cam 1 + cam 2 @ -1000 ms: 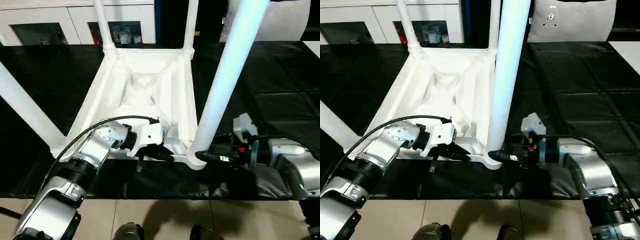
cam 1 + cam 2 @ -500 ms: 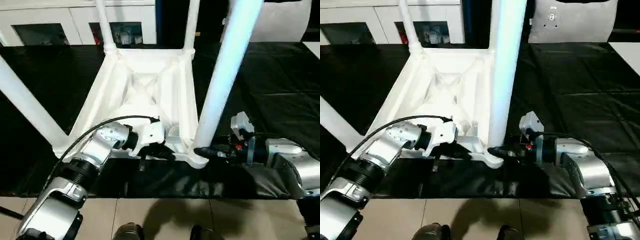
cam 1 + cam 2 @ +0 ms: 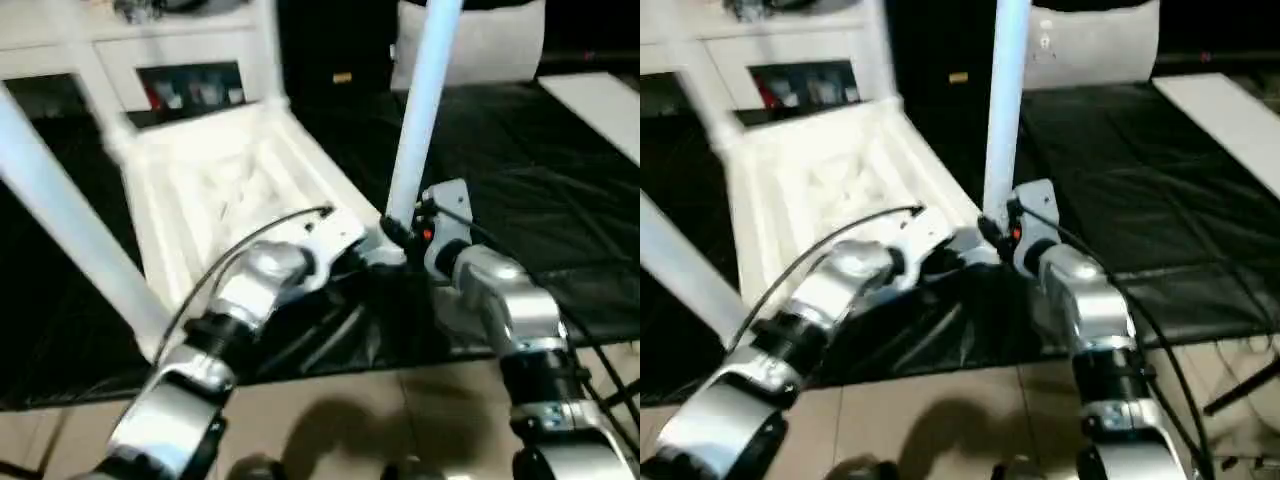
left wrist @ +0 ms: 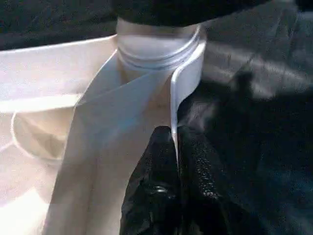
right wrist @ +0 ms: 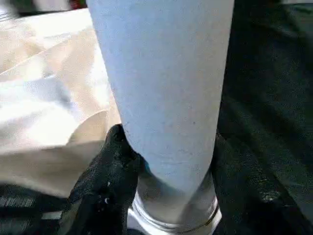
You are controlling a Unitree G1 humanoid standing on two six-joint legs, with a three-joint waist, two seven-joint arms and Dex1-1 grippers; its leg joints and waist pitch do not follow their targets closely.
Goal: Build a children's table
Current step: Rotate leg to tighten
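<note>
The white children's table lies upside down on the black worktable, its ribbed underside up and its legs rising. My left gripper is shut on the thin rim of the top, right beside the near corner socket. My right gripper is shut around the base of the near leg that stands in that socket; one black finger presses on each side of the tube. Another leg slants up at the left. The far legs are blurred.
The black-covered worktable stretches away to the right, with a white panel at its far right. White cabinets stand behind. The tiled floor lies below the table's front edge.
The whole picture has swung and blurred, so the camera moved. The gripped corner now sits higher and nearer the middle of the picture, and the table looks turned. Both grippers keep their hold.
</note>
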